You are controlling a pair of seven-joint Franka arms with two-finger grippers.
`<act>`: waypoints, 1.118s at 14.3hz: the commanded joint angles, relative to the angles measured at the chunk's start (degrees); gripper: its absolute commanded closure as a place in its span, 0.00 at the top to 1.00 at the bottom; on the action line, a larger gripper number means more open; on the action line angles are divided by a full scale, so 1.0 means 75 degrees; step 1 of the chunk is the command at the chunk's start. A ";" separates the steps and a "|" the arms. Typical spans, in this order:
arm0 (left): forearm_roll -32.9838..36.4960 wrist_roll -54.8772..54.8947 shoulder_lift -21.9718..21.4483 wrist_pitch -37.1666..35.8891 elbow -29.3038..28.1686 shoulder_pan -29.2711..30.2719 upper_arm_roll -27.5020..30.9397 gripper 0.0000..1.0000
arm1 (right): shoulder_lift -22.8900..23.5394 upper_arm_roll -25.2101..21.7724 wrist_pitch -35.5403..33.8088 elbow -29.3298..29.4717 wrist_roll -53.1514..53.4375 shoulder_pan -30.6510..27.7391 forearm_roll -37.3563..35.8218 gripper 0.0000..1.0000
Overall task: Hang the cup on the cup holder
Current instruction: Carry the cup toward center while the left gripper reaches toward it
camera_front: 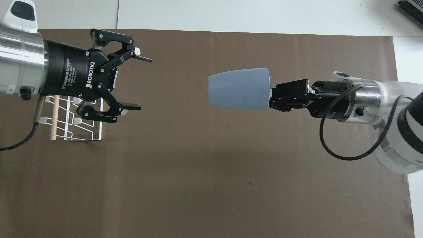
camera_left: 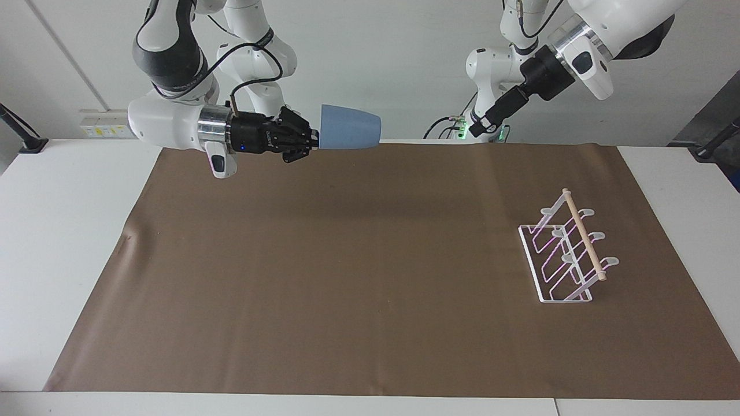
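Observation:
My right gripper (camera_left: 312, 138) is shut on the rim of the light-blue cup (camera_left: 350, 127) and holds it on its side, high over the brown mat (camera_left: 370, 266), base pointing toward the left arm's end. In the overhead view the cup (camera_front: 238, 88) sticks out from the right gripper (camera_front: 271, 98). My left gripper (camera_front: 140, 82) is open and empty, raised, pointing toward the cup; in the facing view it (camera_left: 478, 126) is high near the robots. The white wire cup holder (camera_left: 566, 254) with a wooden dowel stands on the mat toward the left arm's end, partly covered in the overhead view (camera_front: 86, 125).
The brown mat covers most of the white table (camera_left: 69, 242). A dark device corner (camera_front: 411, 8) shows at the table's edge farthest from the robots, toward the right arm's end.

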 commanded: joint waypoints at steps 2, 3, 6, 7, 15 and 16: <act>-0.0139 -0.1846 0.0289 0.0138 0.0408 -0.0190 -0.0172 1.00 | -0.0219 0.0006 0.0839 -0.0312 -0.0393 0.0559 0.0765 0.00; -0.0139 -0.2443 0.0265 0.0138 0.0385 -0.0295 -0.0242 1.00 | -0.0219 0.0018 0.0980 -0.0312 -0.0406 0.0676 0.0882 0.00; -0.0174 -0.3115 0.0183 0.0149 0.0209 -0.0484 -0.0231 1.00 | -0.0219 0.0018 0.1098 -0.0335 -0.0441 0.0725 0.0907 0.00; -0.0163 -0.3465 0.0183 0.0231 0.0209 -0.0496 -0.0231 1.00 | -0.0219 0.0007 0.1098 -0.0370 -0.0441 0.0725 0.0907 0.00; -0.0233 -0.4815 0.0125 0.1156 -0.0119 -0.0636 -0.0231 1.00 | -0.0219 0.0006 0.1110 -0.0382 -0.0488 0.0725 0.0907 0.00; -0.0233 -0.4955 0.0101 0.1250 -0.0177 -0.0706 -0.0231 1.00 | -0.0219 0.0006 0.1110 -0.0382 -0.0488 0.0725 0.0907 0.00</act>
